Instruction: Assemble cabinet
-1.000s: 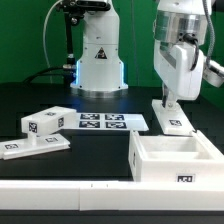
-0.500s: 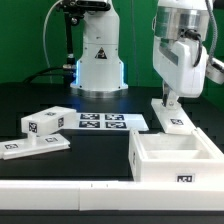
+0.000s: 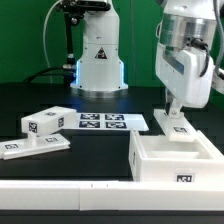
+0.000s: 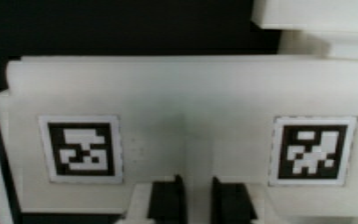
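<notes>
Two tags on the white cabinet panel, pincer just above.

My arm reaches down at the exterior view's right; my end effector points straight downward, fingers close together.

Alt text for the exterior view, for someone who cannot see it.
A white robot arm reaches its jaws down to a tagged white panel behind an open white box. Two more tagged white parts lie at the exterior view's left, beside the marker board.
</notes>
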`<state>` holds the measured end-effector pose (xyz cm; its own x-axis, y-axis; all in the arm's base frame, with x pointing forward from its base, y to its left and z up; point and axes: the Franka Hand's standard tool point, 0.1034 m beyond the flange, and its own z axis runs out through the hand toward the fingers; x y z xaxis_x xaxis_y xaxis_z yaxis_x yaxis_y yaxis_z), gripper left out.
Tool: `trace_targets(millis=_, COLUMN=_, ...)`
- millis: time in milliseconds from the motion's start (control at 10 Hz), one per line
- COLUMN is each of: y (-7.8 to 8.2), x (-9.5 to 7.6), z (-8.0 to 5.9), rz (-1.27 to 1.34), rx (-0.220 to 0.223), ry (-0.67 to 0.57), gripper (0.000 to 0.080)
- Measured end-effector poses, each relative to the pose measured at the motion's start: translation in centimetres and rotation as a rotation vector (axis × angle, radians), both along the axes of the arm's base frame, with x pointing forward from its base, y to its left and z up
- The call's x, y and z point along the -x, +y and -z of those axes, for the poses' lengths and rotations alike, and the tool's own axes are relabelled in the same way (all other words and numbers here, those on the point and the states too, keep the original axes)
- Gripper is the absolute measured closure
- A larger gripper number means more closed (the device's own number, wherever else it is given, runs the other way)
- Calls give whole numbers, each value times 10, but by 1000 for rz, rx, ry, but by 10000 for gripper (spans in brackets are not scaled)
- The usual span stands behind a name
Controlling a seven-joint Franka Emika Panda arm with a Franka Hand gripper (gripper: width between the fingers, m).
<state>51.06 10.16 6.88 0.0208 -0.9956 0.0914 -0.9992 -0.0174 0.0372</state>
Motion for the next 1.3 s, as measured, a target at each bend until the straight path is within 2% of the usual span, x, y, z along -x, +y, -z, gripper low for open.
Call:
trace_targets(millis=100, y=0, x=-7, z=0, rz=-2, rx=8, ry=-10, gripper=738)
trace_targets(millis=700, y=-2, x=-8, z=0, rz=0, rx=9, ry=-12, gripper=738)
trace_targets(millis=1300, y=-4, x=-74, z=0, rz=-3, rx=65, ry=-98, gripper=738)
